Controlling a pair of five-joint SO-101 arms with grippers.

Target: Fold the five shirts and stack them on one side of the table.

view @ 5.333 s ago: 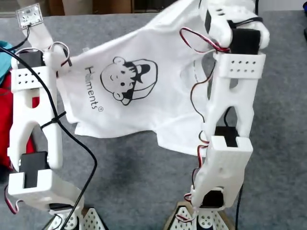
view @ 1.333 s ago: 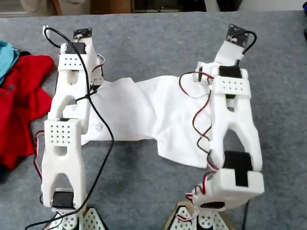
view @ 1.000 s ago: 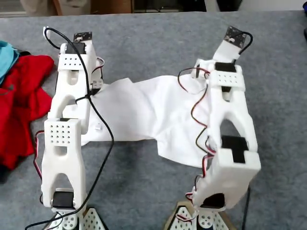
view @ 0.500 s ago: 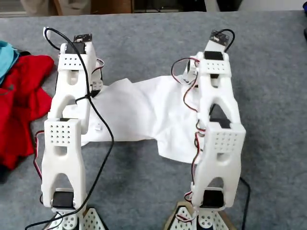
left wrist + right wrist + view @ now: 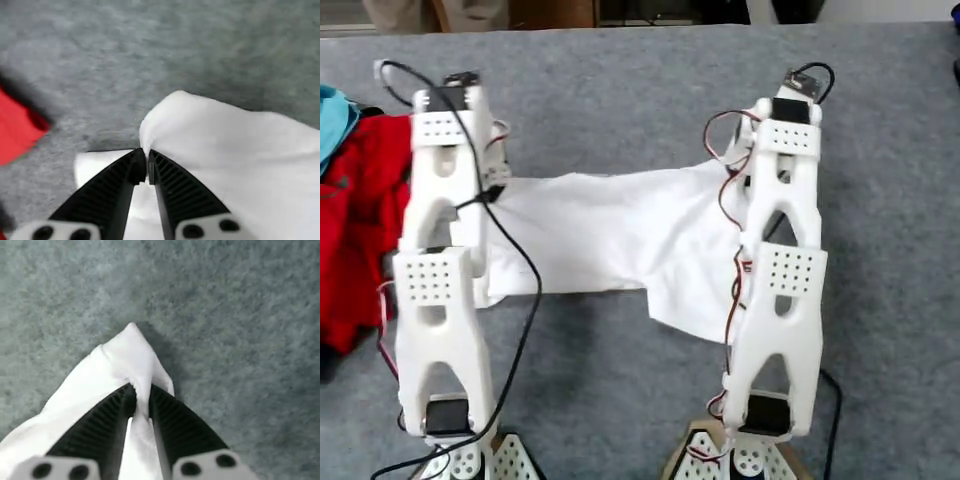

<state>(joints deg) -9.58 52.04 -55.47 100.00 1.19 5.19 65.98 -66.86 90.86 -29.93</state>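
Note:
A white shirt (image 5: 610,235) lies stretched across the grey table between the two arms, plain side up. My left gripper (image 5: 146,169) is shut on the white shirt (image 5: 220,145), pinching a fold at its left end near the red cloth. My right gripper (image 5: 141,402) is shut on the white shirt (image 5: 125,365) at a pointed corner of its right end. In the high view the left arm (image 5: 440,230) and the right arm (image 5: 780,240) stand over the shirt's two ends, hiding the pinched spots.
A red shirt (image 5: 350,230) lies heaped at the table's left edge, with a teal garment (image 5: 328,115) behind it. The red shirt (image 5: 17,132) also lies close to my left gripper. Bare grey table (image 5: 620,90) stretches beyond the white shirt and to the right.
The shirt, earlier held up with its print showing, now lies folded over on the table. In the last half second the left arm shifted left and the right arm right, pulling the shirt taut.

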